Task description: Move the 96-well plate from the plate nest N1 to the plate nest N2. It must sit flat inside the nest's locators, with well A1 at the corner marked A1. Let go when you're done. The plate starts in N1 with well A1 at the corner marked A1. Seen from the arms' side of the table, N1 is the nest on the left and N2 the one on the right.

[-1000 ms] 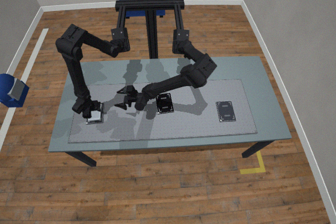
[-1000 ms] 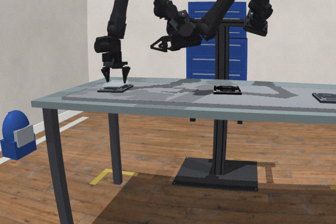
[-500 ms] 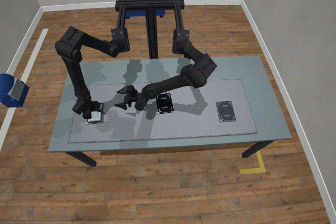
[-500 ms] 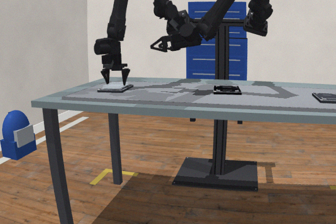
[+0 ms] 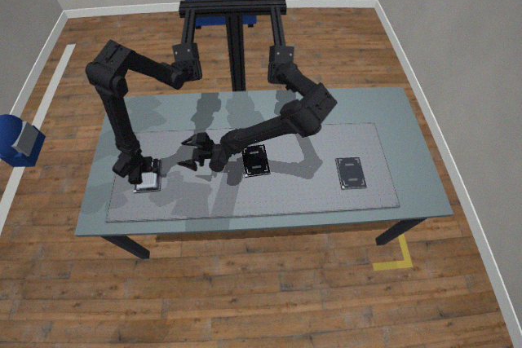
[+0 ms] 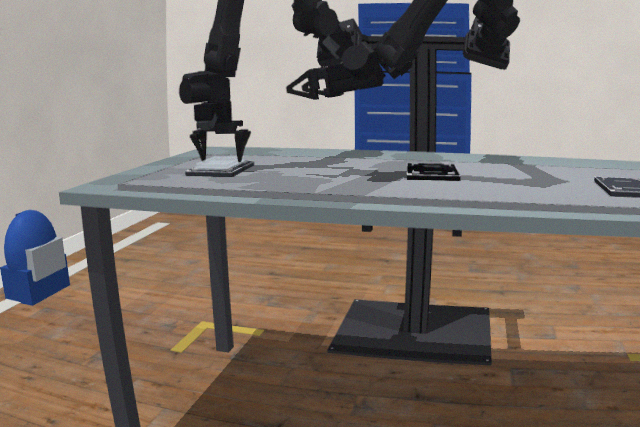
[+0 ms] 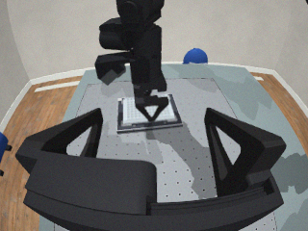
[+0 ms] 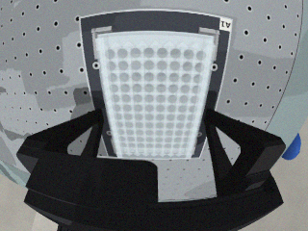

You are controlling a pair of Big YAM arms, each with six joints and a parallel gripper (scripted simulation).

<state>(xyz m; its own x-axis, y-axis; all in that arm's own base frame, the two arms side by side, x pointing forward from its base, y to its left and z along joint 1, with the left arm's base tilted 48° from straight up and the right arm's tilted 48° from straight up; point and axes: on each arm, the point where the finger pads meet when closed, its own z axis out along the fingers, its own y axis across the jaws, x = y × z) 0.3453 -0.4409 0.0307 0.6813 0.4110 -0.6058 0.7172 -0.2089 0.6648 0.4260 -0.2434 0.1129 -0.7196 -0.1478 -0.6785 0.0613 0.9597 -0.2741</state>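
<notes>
The pale 96-well plate lies in nest N2. It looks flat, its far end by the corner locators; the near end is partly hidden. The nest's A1 label is at the far right in the right wrist view. The plate's own A1 mark is not readable. My right gripper is open, with its fingers beside the plate's long sides, low at the nest. My left gripper is open and empty, high above the table. Nest N1 holds no plate.
A black fixture stands on the perforated board between the two nests. My left arm reaches across above it, and its fingers point sideways toward my right arm.
</notes>
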